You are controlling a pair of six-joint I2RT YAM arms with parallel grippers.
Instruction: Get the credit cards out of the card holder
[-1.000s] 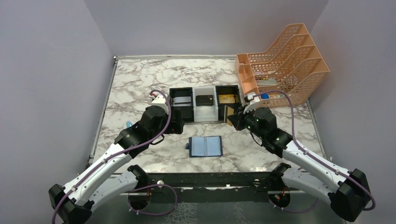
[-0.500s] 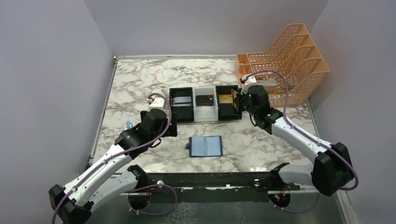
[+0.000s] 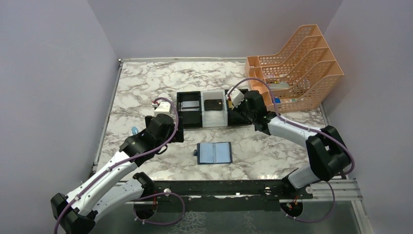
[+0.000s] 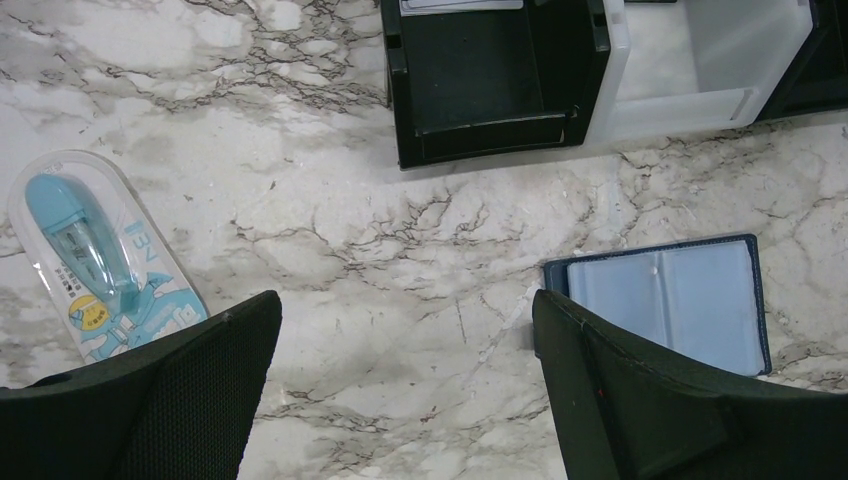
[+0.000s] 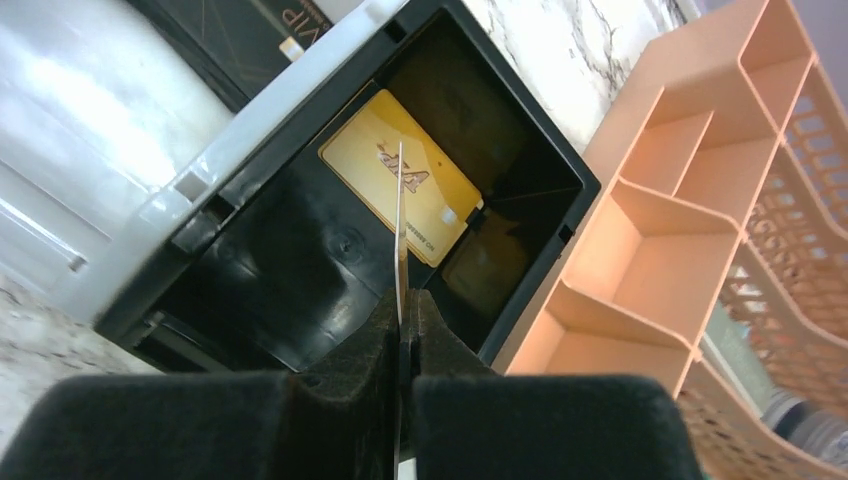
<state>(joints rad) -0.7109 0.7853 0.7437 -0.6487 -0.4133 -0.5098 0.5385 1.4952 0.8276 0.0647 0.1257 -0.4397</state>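
The navy card holder lies open on the marble and shows pale blue pockets; it is also in the left wrist view. My left gripper is open and empty over bare marble, just left of the holder. My right gripper is shut on a thin card seen edge-on, held over the right black tray. A gold card lies flat in that tray. A black card lies in the white middle tray and a silver-grey card in the left black tray.
The three trays stand in a row beyond the holder. A peach mesh file rack stands at the back right, close to my right arm. A blue correction-tape packet lies on the marble to the left.
My right gripper has carried the card from in front of the trays to over the right black tray. My left gripper has drawn back from the trays towards the near left.
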